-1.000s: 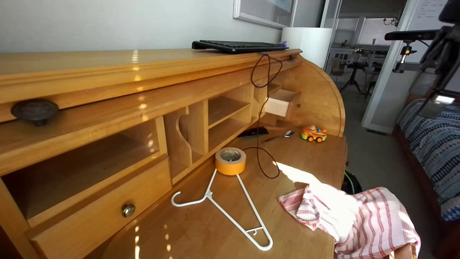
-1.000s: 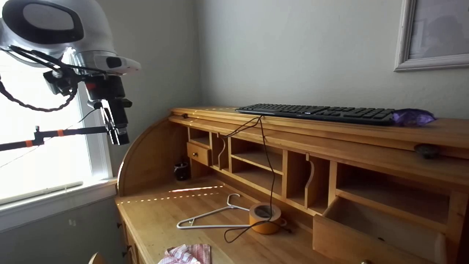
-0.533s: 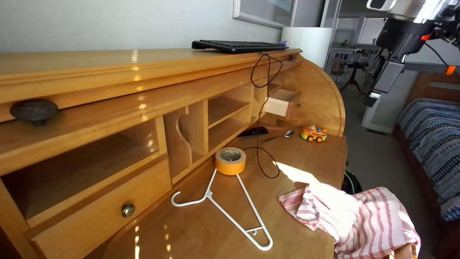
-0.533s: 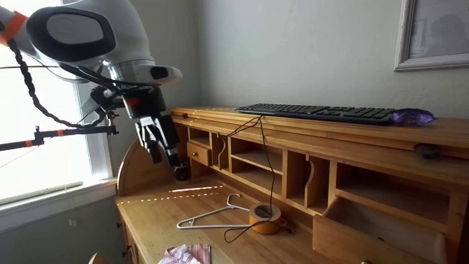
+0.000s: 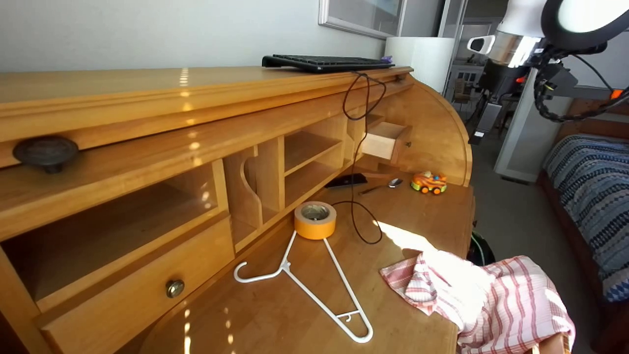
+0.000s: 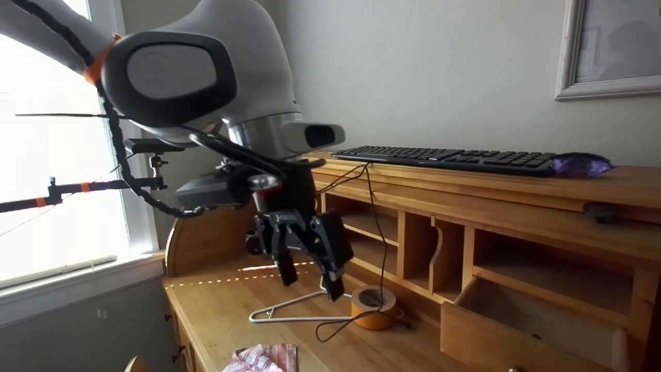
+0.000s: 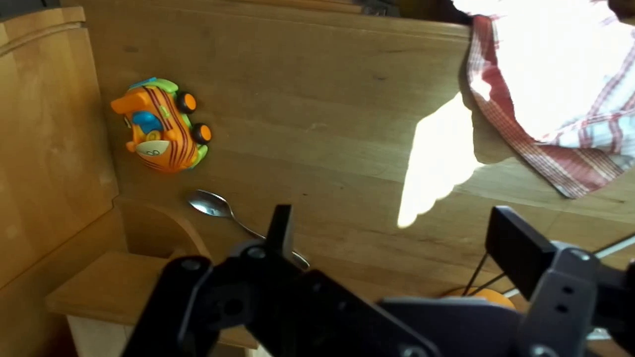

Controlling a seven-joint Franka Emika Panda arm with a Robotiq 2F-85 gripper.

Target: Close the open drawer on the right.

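The drawer point(image 5: 381, 142) stands pulled out at the far right end of the desk, its pale side showing. In an exterior view its front point(image 6: 490, 338) is near the camera and its inside shows. In the wrist view the drawer point(image 7: 99, 285) is at the lower left, partly hidden by the gripper. My gripper point(image 6: 312, 284) is open and empty above the desk, apart from the drawer. In an exterior view the gripper point(image 5: 476, 135) is right of the drawer. In the wrist view the fingers point(image 7: 392, 218) are wide apart with nothing between them.
A toy car point(image 7: 166, 129) and a spoon point(image 7: 211, 203) lie near the drawer. A cable point(image 5: 366, 132) hangs from the keyboard point(image 5: 324, 63). A tape roll point(image 5: 314, 228), a hanger point(image 5: 314, 292) and a striped cloth point(image 5: 442, 285) lie on the desktop. The desk's side panel point(image 5: 435, 132) stands beside the drawer.
My arm has swung in over the desk and lower; the gripper moved rightward in one exterior picture and leftward in the other, and turned so both fingers show. The drawer has not moved.
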